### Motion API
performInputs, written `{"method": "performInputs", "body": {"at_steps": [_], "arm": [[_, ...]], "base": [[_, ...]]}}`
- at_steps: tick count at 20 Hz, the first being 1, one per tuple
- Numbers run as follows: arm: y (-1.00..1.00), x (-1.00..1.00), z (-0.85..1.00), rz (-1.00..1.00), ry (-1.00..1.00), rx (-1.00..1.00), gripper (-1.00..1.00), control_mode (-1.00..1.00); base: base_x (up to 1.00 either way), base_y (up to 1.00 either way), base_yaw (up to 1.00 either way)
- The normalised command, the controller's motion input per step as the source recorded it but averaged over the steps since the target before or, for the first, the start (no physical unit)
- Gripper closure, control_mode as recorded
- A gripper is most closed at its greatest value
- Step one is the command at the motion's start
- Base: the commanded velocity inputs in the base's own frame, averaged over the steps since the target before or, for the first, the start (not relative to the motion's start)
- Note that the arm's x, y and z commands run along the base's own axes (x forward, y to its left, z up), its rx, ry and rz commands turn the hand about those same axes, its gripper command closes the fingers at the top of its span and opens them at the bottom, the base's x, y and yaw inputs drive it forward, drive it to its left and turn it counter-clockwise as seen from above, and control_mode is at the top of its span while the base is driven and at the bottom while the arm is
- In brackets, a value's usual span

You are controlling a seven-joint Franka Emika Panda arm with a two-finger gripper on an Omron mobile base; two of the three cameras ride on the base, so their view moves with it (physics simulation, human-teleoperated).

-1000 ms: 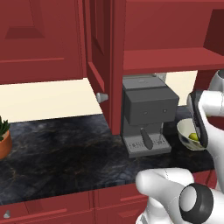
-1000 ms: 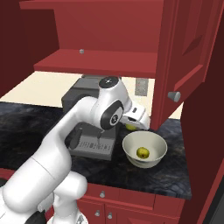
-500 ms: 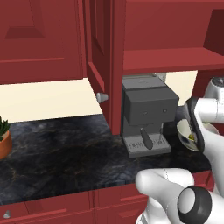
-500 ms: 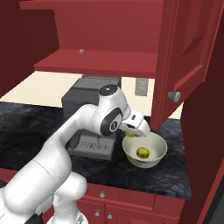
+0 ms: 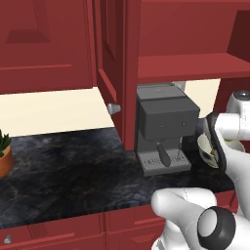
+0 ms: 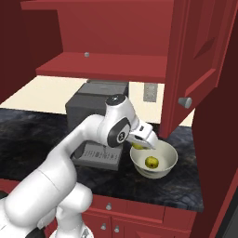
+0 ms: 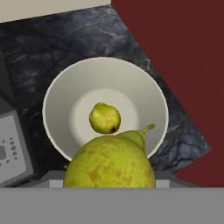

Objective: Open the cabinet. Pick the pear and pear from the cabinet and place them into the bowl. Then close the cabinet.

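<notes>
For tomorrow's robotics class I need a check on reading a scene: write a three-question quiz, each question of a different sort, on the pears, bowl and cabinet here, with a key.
1. True or false: one pear already lies in the bowl.
2. What does the gripper hold? A) a mug B) the second pear C) nothing
3. Fill in: the doors of the cabinet stand ____.

Key:
1. True.
2. B, above the bowl's near rim in the hand view.
3. Open; its shelf is in plain sight above the coffee machine.
</notes>
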Motion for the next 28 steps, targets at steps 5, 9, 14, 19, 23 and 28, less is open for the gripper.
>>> {"method": "performInputs", "body": {"at_steps": [5,9,14,19,23,28], "arm": [[-0.15,0.11,-0.29,0.00,0.00,0.00,1.00,-1.00],[-0.26,0.14,-0.32,0.00,0.00,0.00,1.00,-1.00],[-0.26,0.14,-0.33,0.00,0.00,0.00,1.00,-1.00],[-0.19,0.20,-0.33,0.00,0.00,0.00,1.00,-1.00],[-0.06,0.21,-0.23,0.00,0.00,0.00,1.00,-1.00],[-0.10,0.16,-0.18,0.00,0.00,0.00,1.00,-1.00]], "base": [[0.00,0.00,0.00],[0.00,0.00,0.00],[0.00,0.00,0.00],[0.00,0.00,0.00],[0.00,0.00,0.00],[0.00,0.00,0.00]]}}
